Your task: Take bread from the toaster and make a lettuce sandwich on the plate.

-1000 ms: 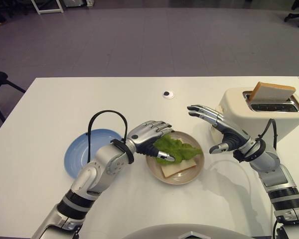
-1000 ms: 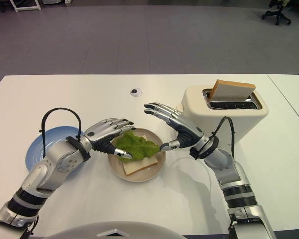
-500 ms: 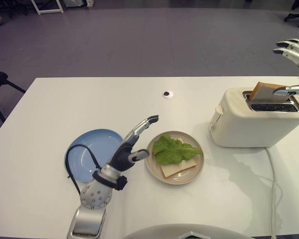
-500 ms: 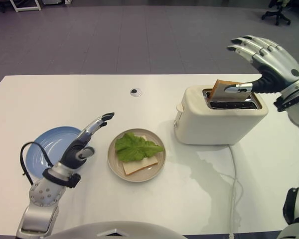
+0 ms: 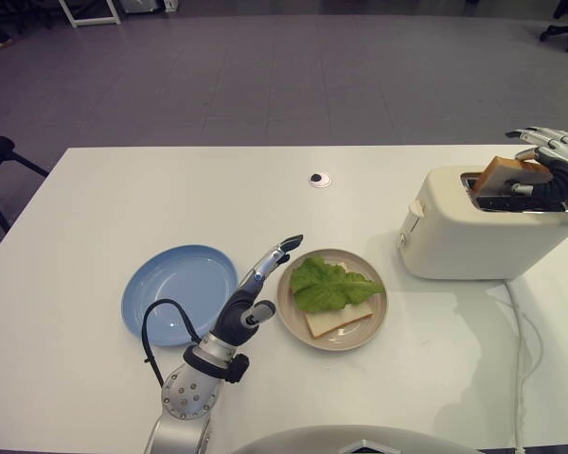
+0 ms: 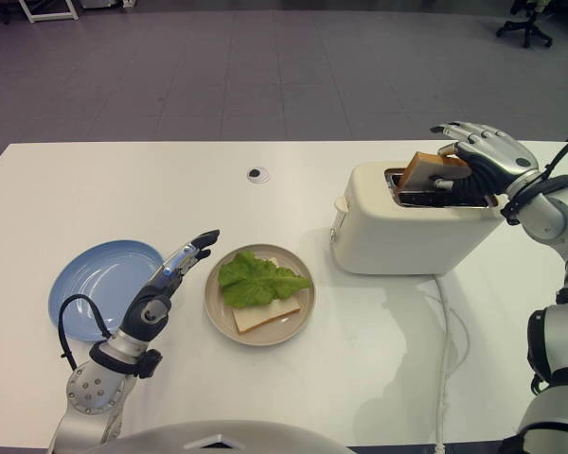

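A white toaster [image 6: 412, 232] stands at the table's right, and a bread slice [image 6: 424, 169] sticks up from its slot. My right hand [image 6: 485, 157] is over the slot, fingers curled across the slice's top and right end, thumb against its side. The tan plate [image 6: 214, 313] in the middle holds another bread slice [image 6: 265, 317] with a green lettuce leaf [image 6: 260, 278] lying on top. Just left of that plate my left hand [image 6: 173, 280] stands open, fingers stretched out toward the far side and holding nothing.
An empty blue plate [image 5: 175, 291] lies left of my left hand. A small black-and-white disc [image 5: 320, 179] is set in the table at the middle back. The toaster's white cord [image 5: 519, 326] runs along the right side toward the front edge.
My right hand has moved across from near the tan plate to the toaster and closed on the slice in the slot. My left hand has risen and shifted beside the tan plate.
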